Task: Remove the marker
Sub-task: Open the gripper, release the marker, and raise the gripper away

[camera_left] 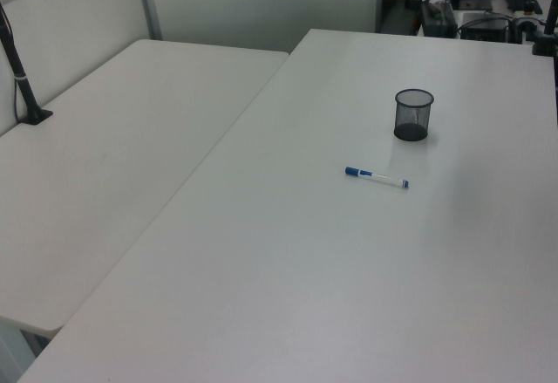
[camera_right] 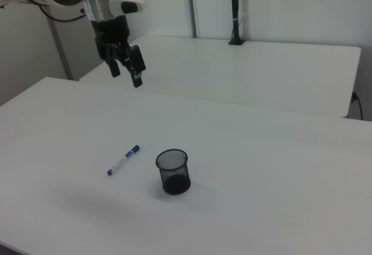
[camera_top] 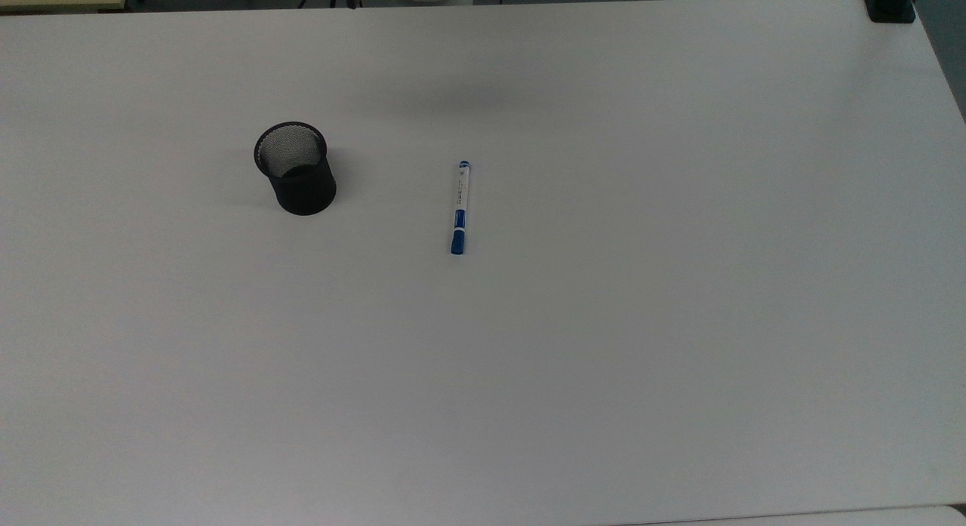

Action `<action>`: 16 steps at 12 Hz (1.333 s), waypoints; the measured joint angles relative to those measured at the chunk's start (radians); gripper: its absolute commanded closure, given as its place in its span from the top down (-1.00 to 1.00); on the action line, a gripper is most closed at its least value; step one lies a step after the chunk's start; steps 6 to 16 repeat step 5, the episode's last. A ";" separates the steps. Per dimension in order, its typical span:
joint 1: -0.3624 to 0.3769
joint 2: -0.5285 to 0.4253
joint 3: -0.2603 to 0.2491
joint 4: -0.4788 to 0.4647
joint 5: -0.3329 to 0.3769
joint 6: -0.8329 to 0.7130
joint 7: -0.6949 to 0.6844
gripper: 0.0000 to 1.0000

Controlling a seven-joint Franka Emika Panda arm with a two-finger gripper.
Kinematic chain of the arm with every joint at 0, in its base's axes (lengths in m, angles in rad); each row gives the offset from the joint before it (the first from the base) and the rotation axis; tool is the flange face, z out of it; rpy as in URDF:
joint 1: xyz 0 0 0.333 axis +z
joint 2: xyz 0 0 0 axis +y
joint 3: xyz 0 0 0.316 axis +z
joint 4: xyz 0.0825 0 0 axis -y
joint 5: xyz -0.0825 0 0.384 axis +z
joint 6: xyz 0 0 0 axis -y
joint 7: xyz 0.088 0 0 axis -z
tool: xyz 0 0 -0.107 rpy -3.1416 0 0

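- While the marker point(camera_top: 459, 207) is lying flat on the white bench point(camera_top: 679, 322), the hand point(camera_right: 127, 70) is hanging high above the bench in the right view, fingers spread apart, holding and touching nothing.
- Marker is resting well apart from the hand, blue cap pointing away from the black mesh cup point(camera_top: 296, 168).
- Cup is standing upright near the marker, not touching it.

Arm raised, pincer empty

In the right view the pincer point(camera_right: 124, 69) hangs high at upper left, fingers point(camera_right: 137, 76) spread apart and pointing down, below the white wrist.
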 measured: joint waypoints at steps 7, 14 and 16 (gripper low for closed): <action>-0.027 0.029 0.042 -0.014 0.000 0.081 -0.106 1.00; -0.027 0.029 0.042 -0.014 0.000 0.081 -0.106 1.00; -0.027 0.029 0.042 -0.014 0.000 0.081 -0.106 1.00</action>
